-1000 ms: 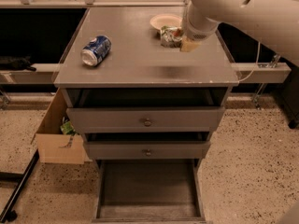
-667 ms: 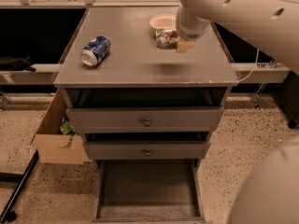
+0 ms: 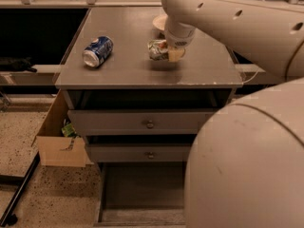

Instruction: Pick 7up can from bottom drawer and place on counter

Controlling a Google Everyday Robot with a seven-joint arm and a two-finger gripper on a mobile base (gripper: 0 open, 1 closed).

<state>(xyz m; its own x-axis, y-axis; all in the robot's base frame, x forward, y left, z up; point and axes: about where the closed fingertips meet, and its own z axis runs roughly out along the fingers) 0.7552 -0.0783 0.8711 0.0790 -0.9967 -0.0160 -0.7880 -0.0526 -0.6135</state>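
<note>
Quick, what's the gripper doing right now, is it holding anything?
Gripper: closed on the 7up can, above the counter, right of the blue and white can.

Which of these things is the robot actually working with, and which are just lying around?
In the job: 7up can, held by the gripper over the counter; bottom drawer, open.
Lying about: blue can, bowl, cardboard box.

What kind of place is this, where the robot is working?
Probably a robot test lab or workshop, not a home. A plain grey drawer cabinet stands on a speckled floor, an open cardboard box sits beside it, and the gripper is over the counter at the 7up can.
</note>
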